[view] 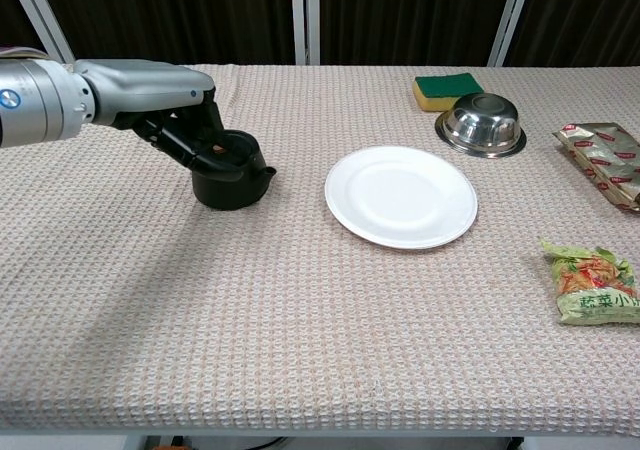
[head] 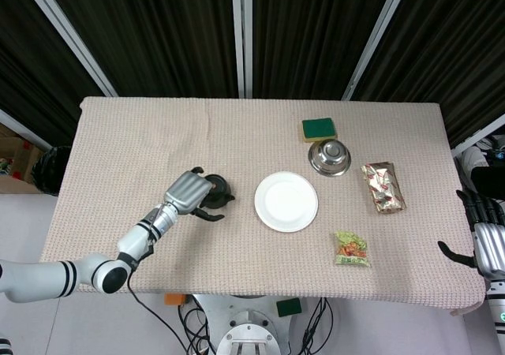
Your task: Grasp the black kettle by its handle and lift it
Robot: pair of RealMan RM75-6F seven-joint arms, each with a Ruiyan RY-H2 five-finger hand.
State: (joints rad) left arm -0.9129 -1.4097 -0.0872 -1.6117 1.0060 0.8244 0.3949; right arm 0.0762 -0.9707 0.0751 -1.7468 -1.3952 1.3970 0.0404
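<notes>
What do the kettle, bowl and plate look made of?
Black kettle: matte black, no glints; could be cast iron or coated metal, hard to tell. Bowl: shiny silver with bright reflections, likely stainless steel; it sits upside down. White plate: smooth, even white with a soft sheen, either ceramic or plastic.

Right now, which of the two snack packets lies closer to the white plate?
The small green packet, near the table's front edge, is closer to the white plate. The bigger shiny packet lies farther right, beside the metal bowl.
</notes>
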